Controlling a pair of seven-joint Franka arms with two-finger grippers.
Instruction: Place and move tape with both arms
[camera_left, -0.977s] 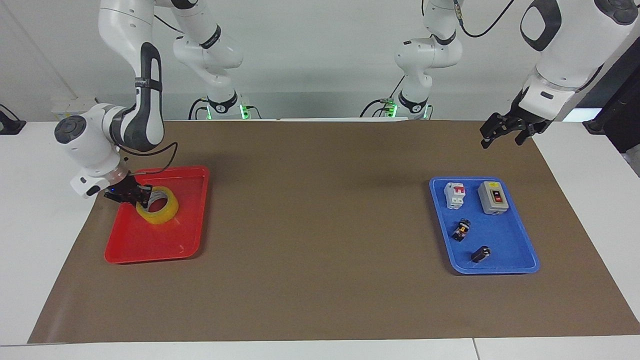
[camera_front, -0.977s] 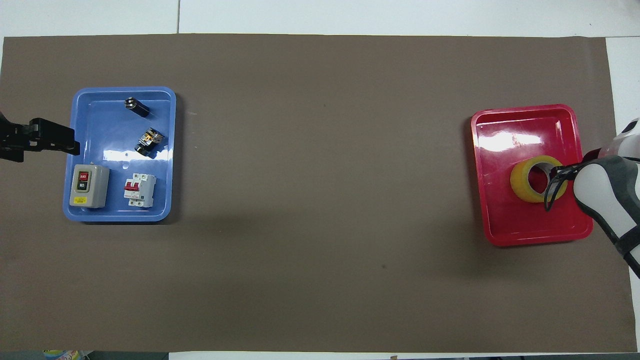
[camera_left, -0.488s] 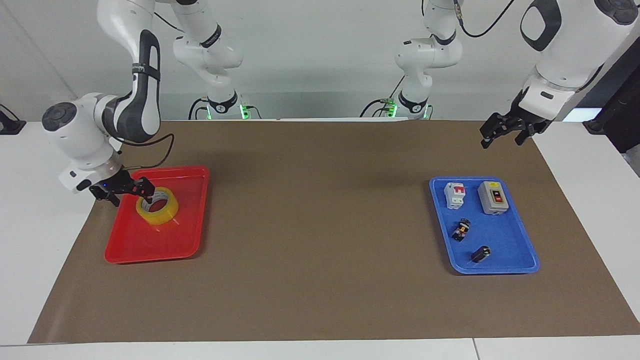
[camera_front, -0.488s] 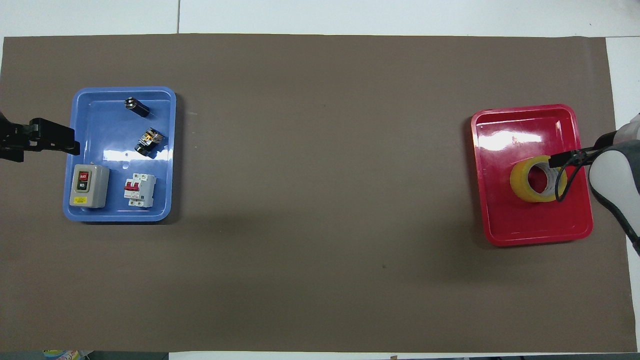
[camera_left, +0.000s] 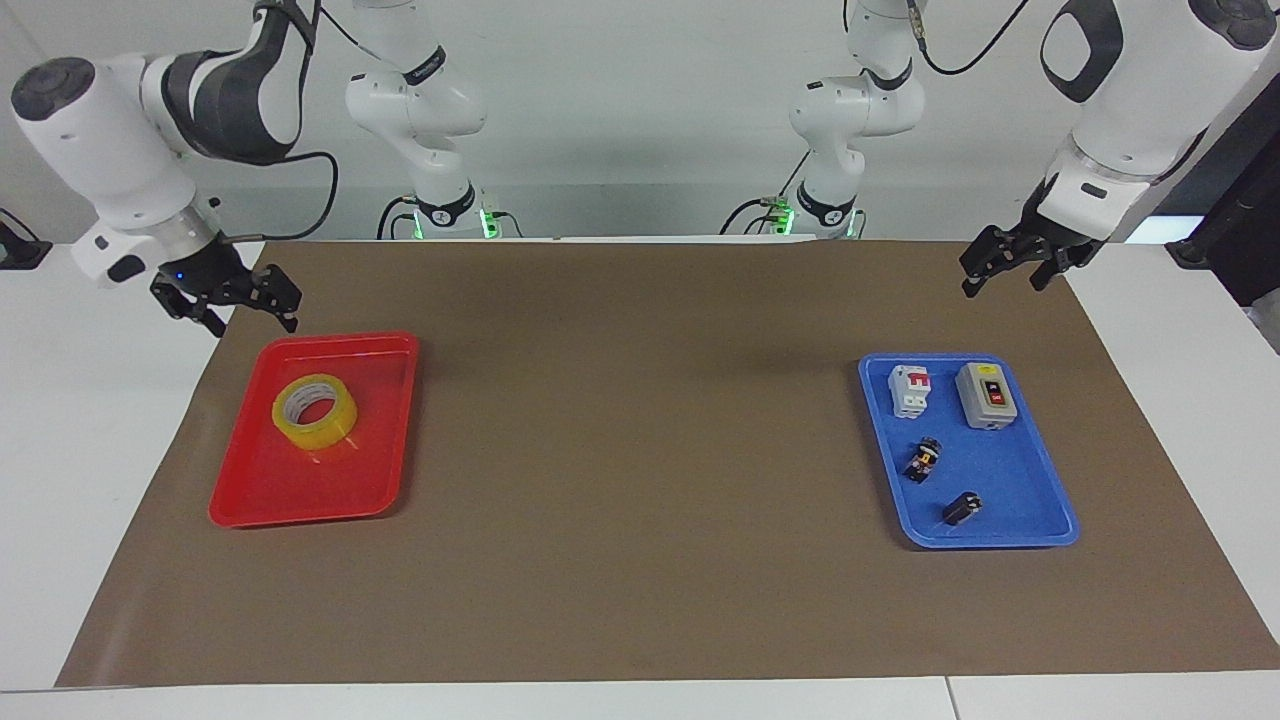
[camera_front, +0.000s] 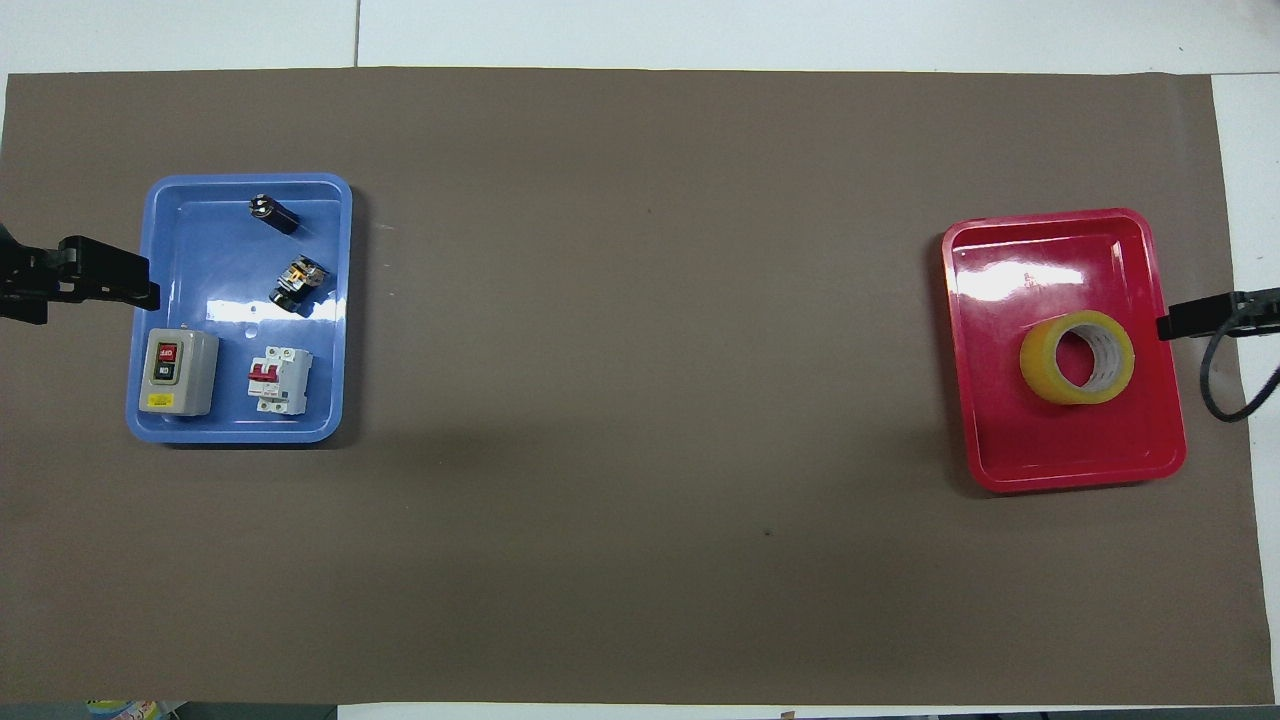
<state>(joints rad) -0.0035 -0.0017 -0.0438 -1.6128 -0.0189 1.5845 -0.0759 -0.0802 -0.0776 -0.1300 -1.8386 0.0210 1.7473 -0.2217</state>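
Observation:
The tape (camera_left: 314, 412) is a yellow roll with a white core. It lies flat in the red tray (camera_left: 300, 515) at the right arm's end of the table, and it also shows in the overhead view (camera_front: 1077, 357) in that tray (camera_front: 1070, 478). My right gripper (camera_left: 243, 303) is open and empty, raised over the mat's edge beside the tray, clear of the tape; only its tip (camera_front: 1195, 319) shows from above. My left gripper (camera_left: 1005, 270) is open and empty, and waits in the air over the mat beside the blue tray (camera_left: 985, 543).
The blue tray (camera_front: 235, 435) at the left arm's end holds a grey switch box (camera_left: 985, 395) with a red button, a white breaker (camera_left: 910, 390) and two small dark parts. A brown mat (camera_left: 640, 450) covers the table.
My right gripper has let go of the tape, risen and drawn back out of the red tray. The tape stays flat in the tray. The left arm has not moved.

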